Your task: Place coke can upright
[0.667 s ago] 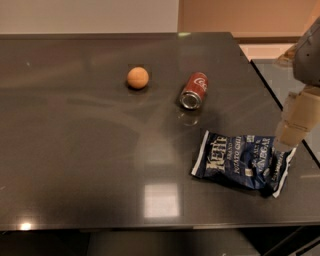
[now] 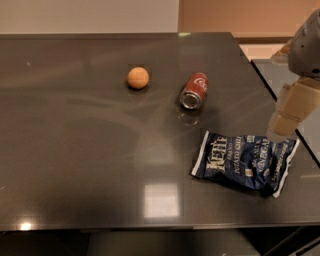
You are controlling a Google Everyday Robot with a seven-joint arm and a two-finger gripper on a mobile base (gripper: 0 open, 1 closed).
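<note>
Camera view: one dark glossy table is seen from above and in front; a pale wall is seen behind it.
Can: laid on its side on the table, at about 1 o'clock from the table's middle; the silver end is turned toward 7 o'clock, the red body with white script toward 1 o'clock; it is touched by nothing but the table; a faint reflection is seen just below it.
Ball: orange; set at 9 o'clock of the can, near it but apart.
Bag: dark blue chip bag; laid flat at 4 o'clock from the table's middle and at 5 o'clock of the can, apart from it.
Gripper: beige; held at the 3 o'clock edge of the view, over the bag's upper right corner; its tip is pointed toward 7 o'clock; it is kept well apart from the can, at 4 o'clock of it; whether it is spread or closed cannot be told from this side.
Arm: grey; seen at 2 o'clock, above the gripper.
</note>
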